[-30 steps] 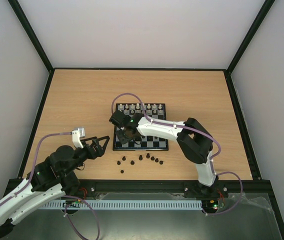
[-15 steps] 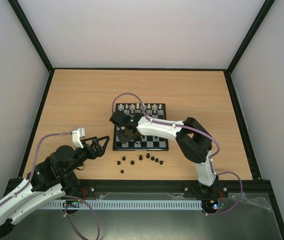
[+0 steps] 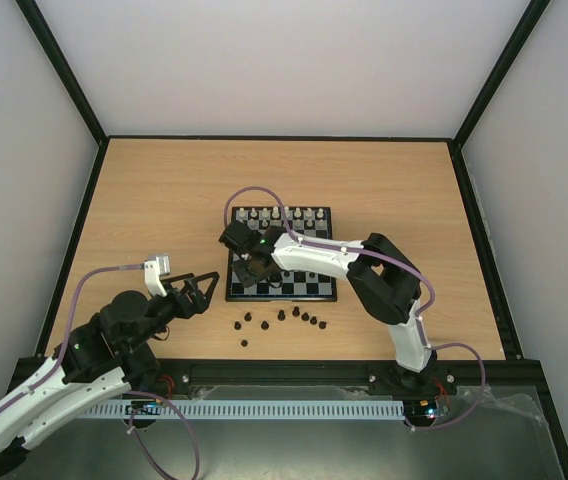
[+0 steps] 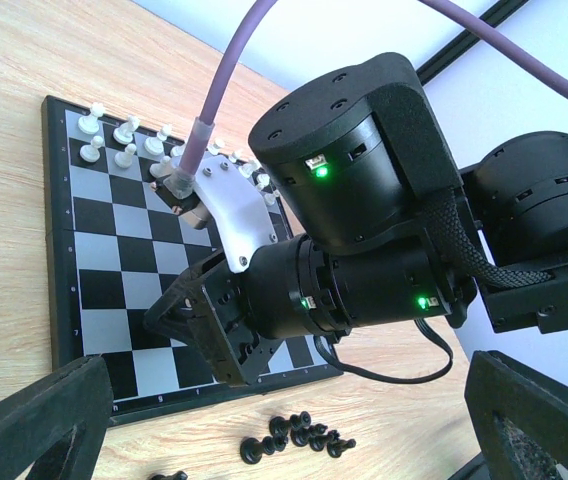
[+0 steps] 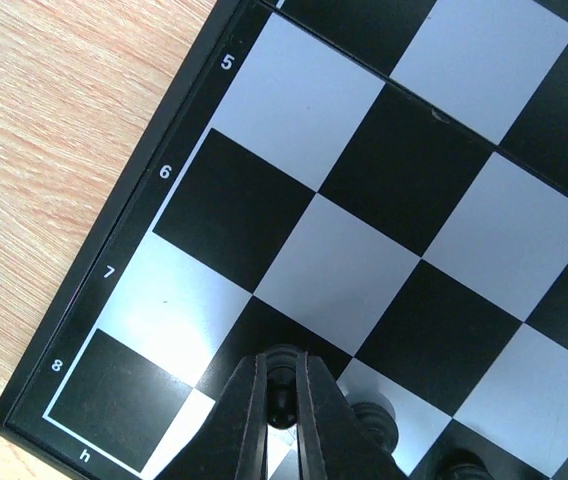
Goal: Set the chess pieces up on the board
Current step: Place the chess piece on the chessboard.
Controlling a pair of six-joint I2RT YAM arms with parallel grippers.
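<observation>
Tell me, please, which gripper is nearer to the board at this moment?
Right. The right gripper is directly over the board, at its near left corner, shut on a dark chess piece. The left gripper hangs open off the board's left side.

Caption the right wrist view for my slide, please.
Right gripper shut on a dark chess piece, near a corner of the board.

The wooden table [image 3: 164, 200] carries the board [image 3: 304, 286] near its centre, a little toward 6 o'clock. At 6 o'clock from the board, dark chess pieces [image 3: 282, 316] sit scattered on the bare wood, perhaps nine, too tiny to count surely.
</observation>
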